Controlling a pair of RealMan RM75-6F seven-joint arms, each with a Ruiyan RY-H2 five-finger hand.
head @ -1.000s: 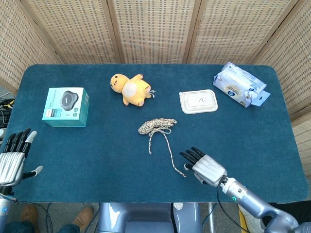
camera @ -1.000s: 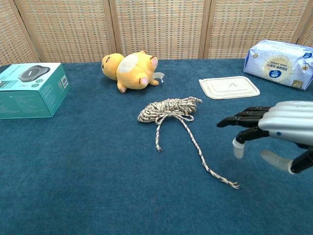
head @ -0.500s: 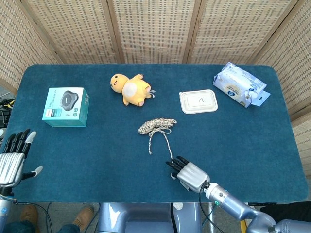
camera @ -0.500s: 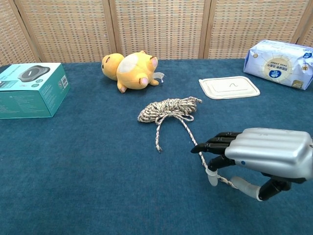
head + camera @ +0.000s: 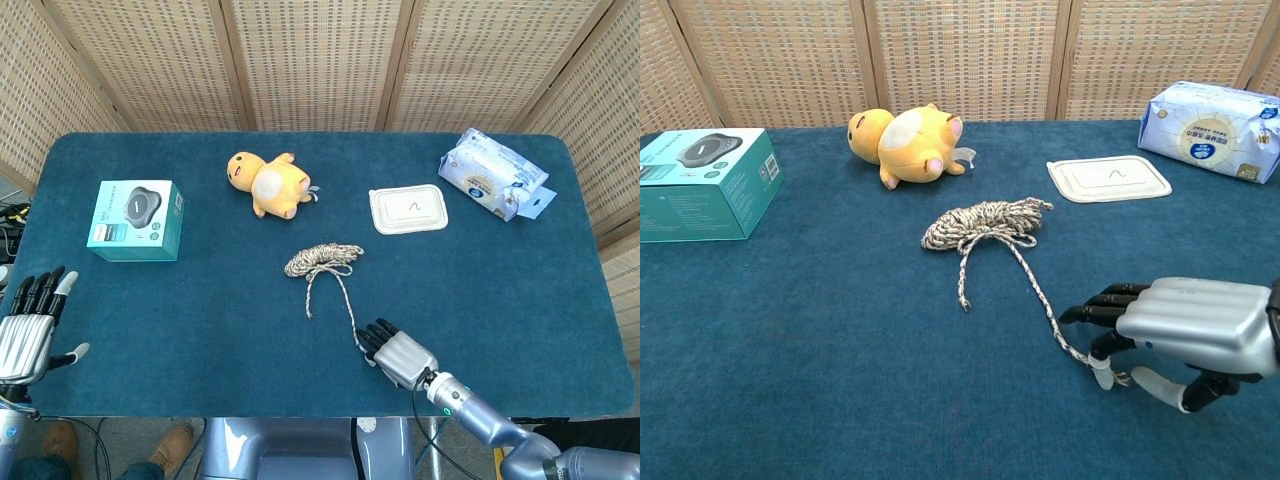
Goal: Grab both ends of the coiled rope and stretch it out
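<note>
Rope: coiled rope [image 5: 322,260] lies mid-frame on the blue table [image 5: 200,330], bundle just below the yellow plush toy [image 5: 268,183]; two loose tails run down-frame from it.
Long tail: runs to my right hand [image 5: 398,355]. In the chest view the frayed end [image 5: 1118,378] sits right at my fingertips [image 5: 1101,371], under the palm.
Short tail: ends alone on the cloth [image 5: 962,300], well apart from either hand.
Right hand: low centre-right of the head view, palm down, fingers extended toward the rope. Whether thumb and finger actually pinch the end I cannot tell; the contact spot is too small, and the knuckles cover it from above.
Hidden: head view loses the rope end beneath my hand; only the chest view [image 5: 1185,330] shows the tip beside my fingers. My right forearm is cut off at the chest view's right edge.
Left hand: lower left corner of the head view [image 5: 28,325], above the table's front left corner, fingers straight and apart, holding nothing. Chest view does not show it.
Teal box: left side [image 5: 135,220]; chest view crops its left part [image 5: 700,185].
Other items: white lidded tray [image 5: 407,210] and wipes pack [image 5: 495,186] in the upper right, pack clipped in the chest view [image 5: 1215,128].
</note>
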